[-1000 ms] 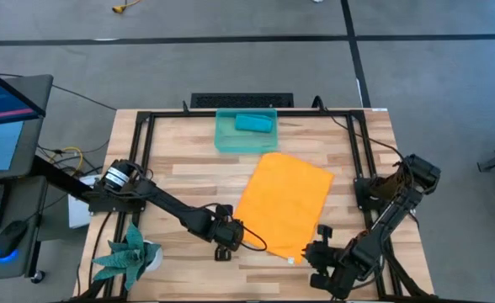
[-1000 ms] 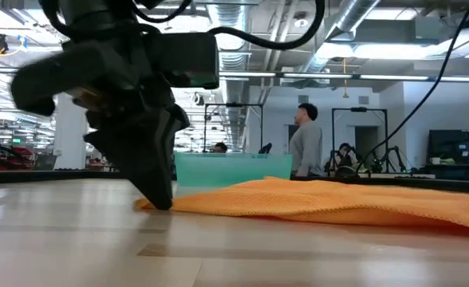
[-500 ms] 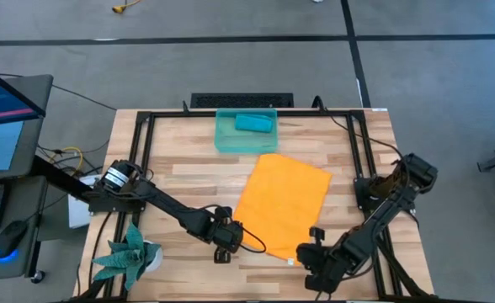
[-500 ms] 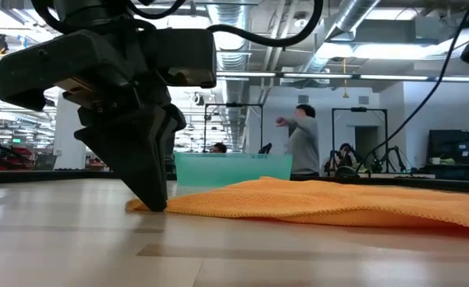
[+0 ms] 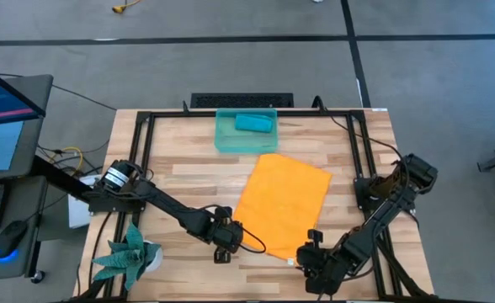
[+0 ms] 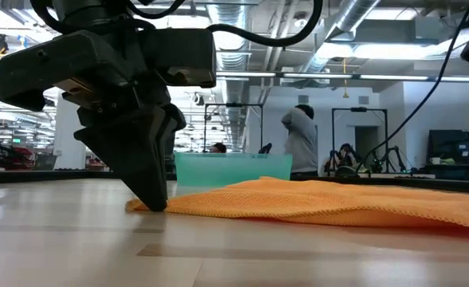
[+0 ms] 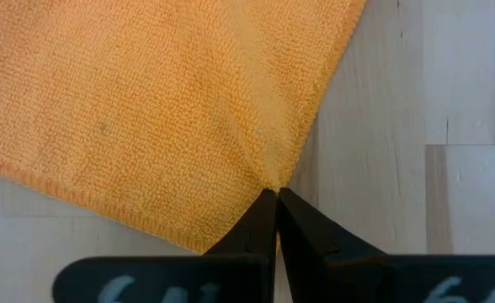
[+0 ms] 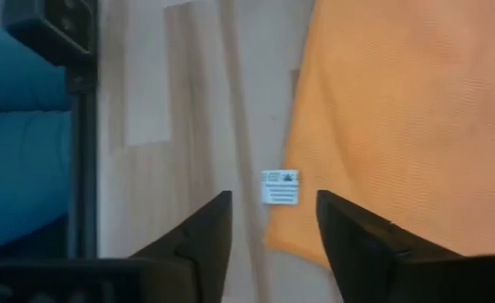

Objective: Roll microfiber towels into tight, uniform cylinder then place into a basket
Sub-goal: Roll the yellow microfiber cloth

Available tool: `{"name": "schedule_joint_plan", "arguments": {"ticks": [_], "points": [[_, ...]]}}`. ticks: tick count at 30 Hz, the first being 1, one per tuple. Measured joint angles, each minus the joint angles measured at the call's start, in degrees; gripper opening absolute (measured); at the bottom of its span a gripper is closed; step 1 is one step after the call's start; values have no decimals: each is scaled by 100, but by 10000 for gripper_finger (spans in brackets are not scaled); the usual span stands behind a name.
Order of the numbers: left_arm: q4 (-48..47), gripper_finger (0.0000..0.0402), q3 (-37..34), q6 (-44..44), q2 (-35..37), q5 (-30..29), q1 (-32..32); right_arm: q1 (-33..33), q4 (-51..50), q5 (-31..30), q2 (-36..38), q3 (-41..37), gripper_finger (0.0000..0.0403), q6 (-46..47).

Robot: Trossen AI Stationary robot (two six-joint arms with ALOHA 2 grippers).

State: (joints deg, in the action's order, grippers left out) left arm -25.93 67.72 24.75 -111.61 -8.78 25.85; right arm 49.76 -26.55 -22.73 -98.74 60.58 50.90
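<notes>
Here: one orange towel (image 5: 285, 202), spread flat on the table (image 5: 180, 181), its near left corner pinched in the left pincer (image 7: 275, 195), whose fingers are closed tight on the cloth. In the low view that pincer (image 6: 151, 203) stands tip-down on the wood, the orange edge lifted slightly at its tip. One white label (image 8: 279, 187) at the towel's other near corner, lying just ahead of the right pincer (image 8: 273, 220), fingers spread apart, holding nothing, hovering above the corner. One teal basket (image 5: 246, 131), well beyond both pincers at the table's far edge, containing one rolled teal-blue towel (image 5: 253, 124). One green plant (image 5: 130, 252), outboard of the left pincer.
</notes>
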Motion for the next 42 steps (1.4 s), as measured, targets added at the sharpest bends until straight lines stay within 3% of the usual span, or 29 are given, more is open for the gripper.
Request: {"name": "schedule_joint_plan", "arguments": {"ticks": [7,11,19,29,33,42], "points": [[-2,0,0,-2,0,1,-2,8,-12,-135,0,-1,231,8],[-2,0,0,-2,0,1,-2,8,18,-164,-66,4,232,10],[2,0,-2,-227,-2,22,-17,45,202,71,-872,9,232,7],[0,0,-2,-338,0,121,-83,11,36,117,-1325,160,226,661],[1,0,-2,-734,0,122,-83,12,-112,104,-1333,165,184,908],[22,0,-6,-1382,-9,-262,-19,6,-278,-86,-1320,199,13,777]]}}
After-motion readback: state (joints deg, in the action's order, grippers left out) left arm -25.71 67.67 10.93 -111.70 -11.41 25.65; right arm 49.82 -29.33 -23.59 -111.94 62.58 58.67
